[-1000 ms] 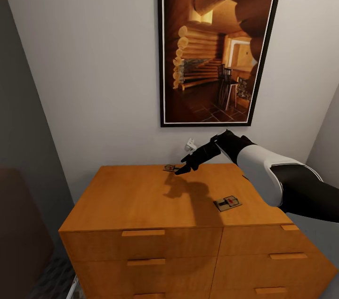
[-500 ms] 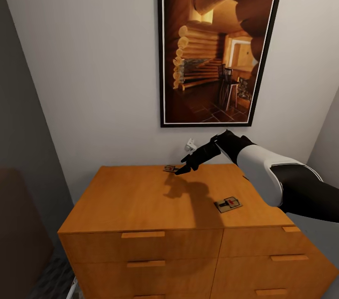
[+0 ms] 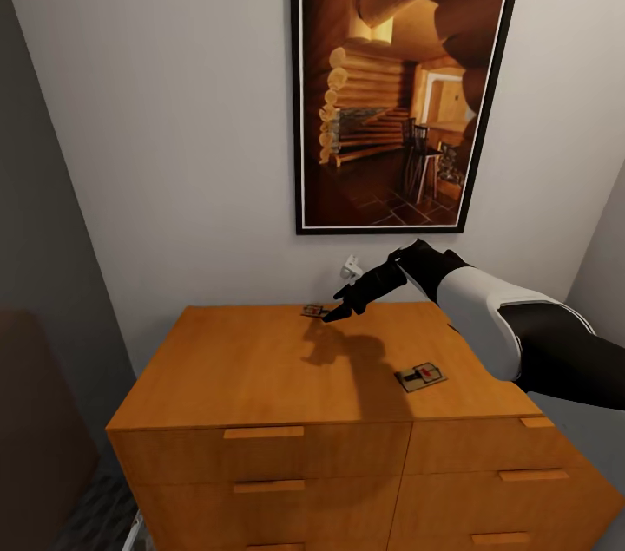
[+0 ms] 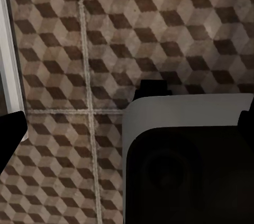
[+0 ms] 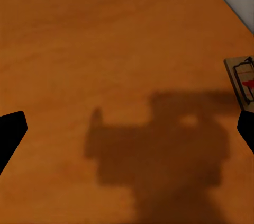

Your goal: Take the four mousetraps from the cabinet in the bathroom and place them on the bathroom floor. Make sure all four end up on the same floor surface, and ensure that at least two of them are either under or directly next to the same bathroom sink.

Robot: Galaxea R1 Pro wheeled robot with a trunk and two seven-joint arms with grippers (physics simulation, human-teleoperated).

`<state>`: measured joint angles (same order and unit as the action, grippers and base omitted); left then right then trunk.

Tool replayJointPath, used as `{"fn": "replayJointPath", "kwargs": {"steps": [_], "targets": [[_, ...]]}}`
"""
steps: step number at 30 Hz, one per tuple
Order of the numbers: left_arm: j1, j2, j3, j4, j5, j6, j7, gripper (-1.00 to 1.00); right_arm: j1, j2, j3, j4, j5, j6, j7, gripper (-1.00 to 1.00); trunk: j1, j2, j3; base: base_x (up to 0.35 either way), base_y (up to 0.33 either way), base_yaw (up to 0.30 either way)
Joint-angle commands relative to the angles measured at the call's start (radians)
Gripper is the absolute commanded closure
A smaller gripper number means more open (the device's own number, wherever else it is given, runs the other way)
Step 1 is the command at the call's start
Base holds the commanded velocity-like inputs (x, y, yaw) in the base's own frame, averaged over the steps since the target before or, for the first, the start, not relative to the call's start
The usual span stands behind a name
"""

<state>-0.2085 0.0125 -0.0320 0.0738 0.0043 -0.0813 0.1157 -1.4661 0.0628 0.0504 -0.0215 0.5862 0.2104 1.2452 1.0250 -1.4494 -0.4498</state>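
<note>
Right end effector (image 3: 334, 312) is out over the back of the cabinet (image 3: 286, 364) top, tips pointing down beside the far mousetrap (image 3: 312, 309), which lies flat near the wall; from the head view can't tell whether it touches. In the right wrist view the two fingertips (image 5: 10, 134) sit at opposite edges of the picture, so it's spread wide with nothing between them, just bare orange wood and the arm's shadow; that mousetrap (image 5: 241, 81) is at the edge next to one fingertip, red mark visible. A second mousetrap (image 3: 420, 375) lies flat on the cabinet top nearer the front right, well apart from the first, beside the white and black forearm. Drawers all look closed, bar handles flush. Framed log-cabin picture (image 3: 404, 78) hangs on the wall above the cabinet, small white wall fitting (image 3: 351, 267) just under it. Left wrist view looks down at the bathroom floor (image 4: 79, 38), cube-pattern tiles with pale grout, plus a white and black robot part (image 4: 185, 155); left end effector fingertip (image 4: 10, 134) dark at the frame edge, apparently wide as well
</note>
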Motion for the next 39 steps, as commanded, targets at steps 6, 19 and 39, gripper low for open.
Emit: {"fn": "replayJointPath", "kwargs": {"steps": [6, 19, 39], "targets": [[-0.002, 0.0, -0.003, 0.004, 0.0, -0.008, 0.002, -1.0, 0.0, 0.0, 0.005, -0.001, -0.005, 0.011, 0.003, -1.0, 0.0, -0.001, -0.001, 0.0, 0.0, 0.0], [-0.002, 0.0, -0.003, 0.004, 0.0, -0.008, 0.002, -1.0, 0.0, -0.001, 0.005, -0.001, -0.005, 0.011, 0.003, -1.0, 0.0, -0.001, -0.004, 0.0, 0.0, 0.0], [-0.002, 0.0, -0.003, 0.004, 0.0, -0.008, 0.002, -1.0, 0.0, -0.002, 0.005, -0.001, -0.004, 0.011, 0.003, -1.0, 0.0, -0.001, -0.024, 0.0, 0.0, 0.0]]}}
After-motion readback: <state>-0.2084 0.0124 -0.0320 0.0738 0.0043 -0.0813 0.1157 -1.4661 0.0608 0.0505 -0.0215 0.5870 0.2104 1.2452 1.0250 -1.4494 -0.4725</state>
